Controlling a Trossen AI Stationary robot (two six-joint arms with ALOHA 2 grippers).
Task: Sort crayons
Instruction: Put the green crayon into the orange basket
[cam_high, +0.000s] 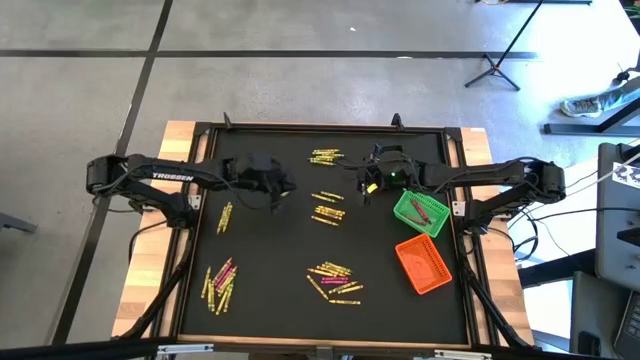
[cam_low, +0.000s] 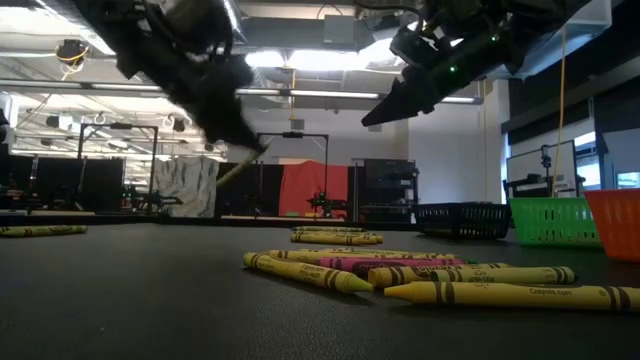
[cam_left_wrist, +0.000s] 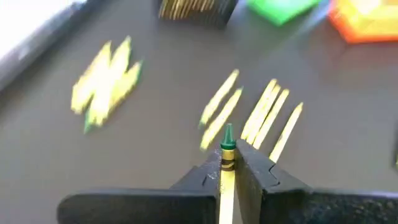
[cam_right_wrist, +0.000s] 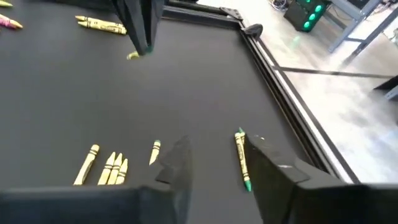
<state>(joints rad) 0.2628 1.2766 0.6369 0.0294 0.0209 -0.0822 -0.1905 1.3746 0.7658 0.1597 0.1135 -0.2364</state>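
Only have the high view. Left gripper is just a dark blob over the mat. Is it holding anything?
Observer: Yes. The left wrist view shows the left gripper shut on a green-tipped crayon.
Operator: Right gripper?
Observer: Its wrist view shows the right gripper open and holding nothing. Another green-tipped crayon lies on the mat near its fingers.
Operator: Either one touching the mat?
Observer: No. In the low view both hang above it, clear of the loose crayons.
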